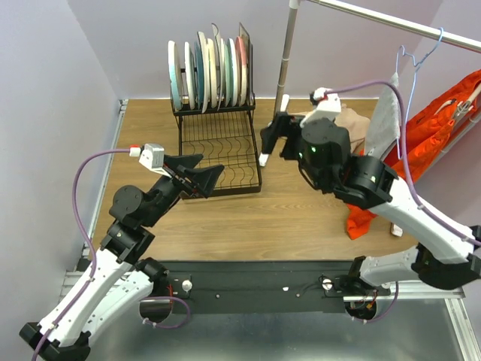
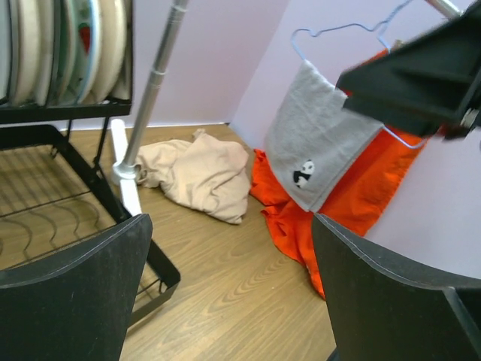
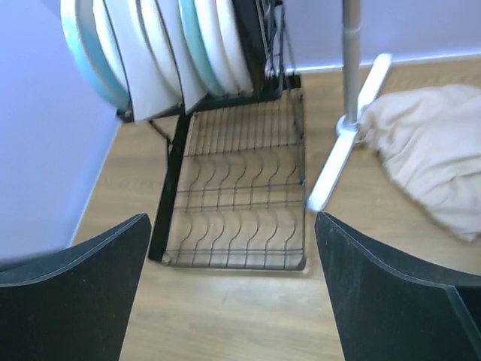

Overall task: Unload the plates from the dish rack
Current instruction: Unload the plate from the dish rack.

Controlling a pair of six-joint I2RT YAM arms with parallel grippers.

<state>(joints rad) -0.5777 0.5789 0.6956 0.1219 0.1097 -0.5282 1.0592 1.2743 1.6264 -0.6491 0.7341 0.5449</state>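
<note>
Several plates stand on edge in the upper tier of the black wire dish rack; they also show in the left wrist view as plates and in the right wrist view as plates. The rack's lower tray of wavy dividers holds nothing. My left gripper hangs open over the tray's front left corner, facing right. My right gripper is open just right of the rack, facing it. Between the left gripper's jaws mostly wood shows, and between the right gripper's the rack's lower tray and wood.
A metal clothes-rail stand rises right of the rack, its white foot on the table. A beige cloth lies by it. A grey towel on a hanger and an orange garment hang at the right.
</note>
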